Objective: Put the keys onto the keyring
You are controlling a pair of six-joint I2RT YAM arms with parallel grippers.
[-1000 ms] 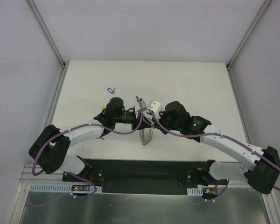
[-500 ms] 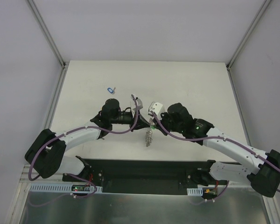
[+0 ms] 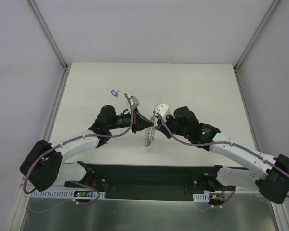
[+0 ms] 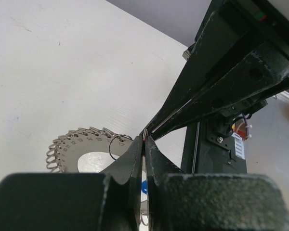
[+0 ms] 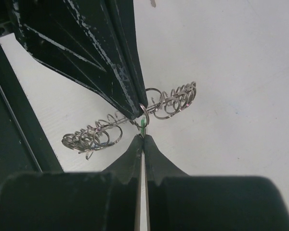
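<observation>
The keyring (image 3: 148, 137), a flat grey disc with a coiled rim of small loops, hangs on edge between both grippers; it also shows in the left wrist view (image 4: 79, 150) and the right wrist view (image 5: 101, 134). My left gripper (image 3: 146, 126) (image 4: 144, 137) is shut on the keyring's rim. My right gripper (image 3: 156, 128) (image 5: 143, 136) is shut on a green-headed key (image 5: 143, 124), tip to tip with the left fingers (image 5: 113, 62), the key touching a small loop (image 5: 143, 109) of the rim. A blue key (image 3: 114, 92) lies on the table, far left of the grippers.
The white table (image 3: 197, 91) is walled by white panels with metal rails at left and right. A black base plate (image 3: 149, 175) lies along the near edge. Purple cables run along both arms.
My left arm has swung left and turned, its gripper still meeting the right one at the keyring. The keyring has shifted slightly left. The right gripper barely moved.
</observation>
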